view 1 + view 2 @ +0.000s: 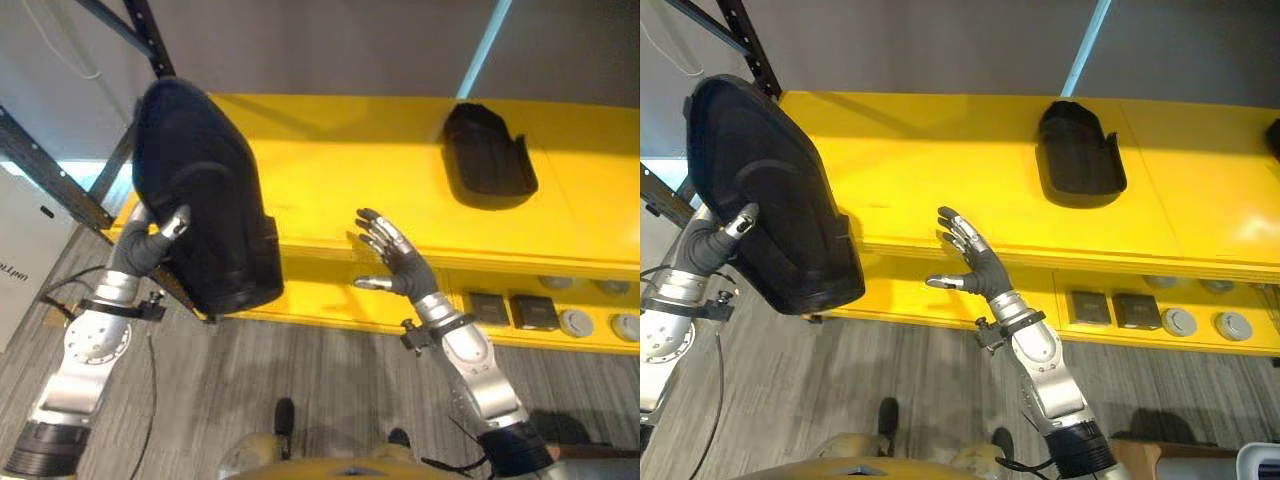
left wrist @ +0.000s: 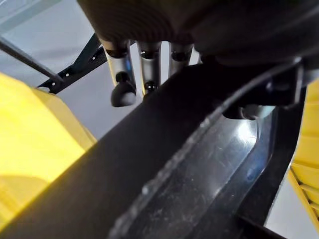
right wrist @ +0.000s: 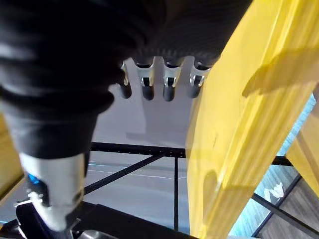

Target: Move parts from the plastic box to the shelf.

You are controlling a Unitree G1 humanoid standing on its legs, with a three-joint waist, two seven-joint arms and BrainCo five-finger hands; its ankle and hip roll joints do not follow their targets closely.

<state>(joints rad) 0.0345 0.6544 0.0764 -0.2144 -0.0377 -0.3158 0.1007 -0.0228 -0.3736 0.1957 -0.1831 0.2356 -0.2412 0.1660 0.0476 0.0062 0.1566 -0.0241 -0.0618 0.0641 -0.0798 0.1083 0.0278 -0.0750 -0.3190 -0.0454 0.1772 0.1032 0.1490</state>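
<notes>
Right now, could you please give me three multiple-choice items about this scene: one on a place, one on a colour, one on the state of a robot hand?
1. Where does the smaller black part lie?
A. On the top board of the yellow shelf
B. On the floor
C. In the right robot hand

2. What colour is the shelf?
A. Blue
B. Yellow
C. White

3. What is the state of the right robot hand?
A. Shut on a part
B. Flat on the floor
C. Open, holding nothing

Answers:
1 A: the smaller black part rests on the top board of the shelf, apart from both hands.
2 B: the boards are plainly yellow.
3 C: the right robot hand has spread fingers in front of the shelf edge, while the left robot hand grips the large black part raised at the shelf's left end.
</notes>
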